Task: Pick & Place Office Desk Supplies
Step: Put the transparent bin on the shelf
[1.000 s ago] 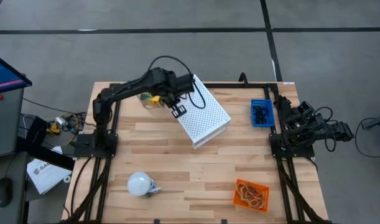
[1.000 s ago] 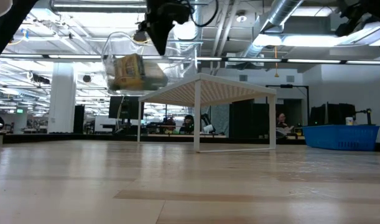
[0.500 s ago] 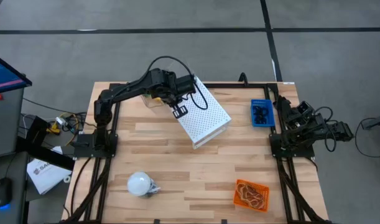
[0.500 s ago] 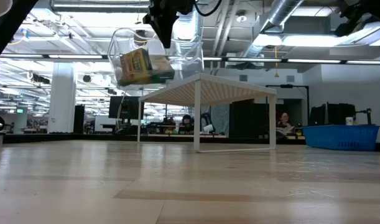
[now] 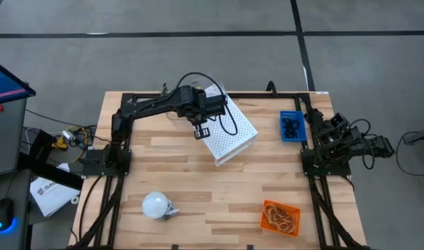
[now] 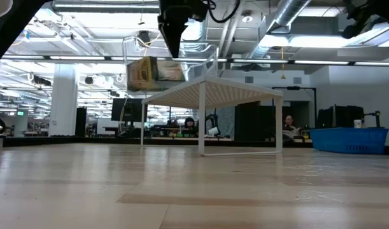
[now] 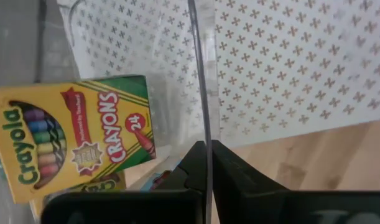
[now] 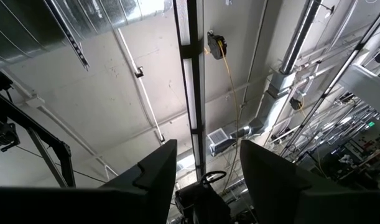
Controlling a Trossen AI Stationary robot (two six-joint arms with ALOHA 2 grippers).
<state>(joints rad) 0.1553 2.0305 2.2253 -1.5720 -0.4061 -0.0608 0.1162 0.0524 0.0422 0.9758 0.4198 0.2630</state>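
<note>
My left gripper (image 7: 205,147) (image 6: 174,43) is shut on a clear plastic container (image 6: 170,63) that holds yellow-and-green crayon boxes (image 7: 78,137) (image 6: 153,73). In the high view the left arm (image 5: 191,104) covers most of the container, which is at the far-left corner of the white perforated box (image 5: 229,130). Black rings lie in a blue bin (image 5: 291,126). Tan rubber bands fill an orange bin (image 5: 280,217). My right gripper (image 8: 208,180) is open and folded back at the table's right edge (image 5: 340,139), pointing at the ceiling. My left gripper pinches the clear container's upright wall at its top edge (image 7: 200,127), one finger inside and one outside. The fingers (image 6: 173,48) come from above, pointing down. The container hangs below them, lifted clear of the table and about level, with the crayon boxes lying inside.
The white perforated box stands as a low sloped stand near the table's far middle (image 6: 210,89). A white bulb-like object (image 5: 156,205) lies near the front left. Bare wood spans the table's middle (image 5: 198,173).
My left gripper has carried the clear container toward the table's right, up to the white perforated box, staying shut on its wall. The container with its crayon boxes swung from a tilt to about level.
</note>
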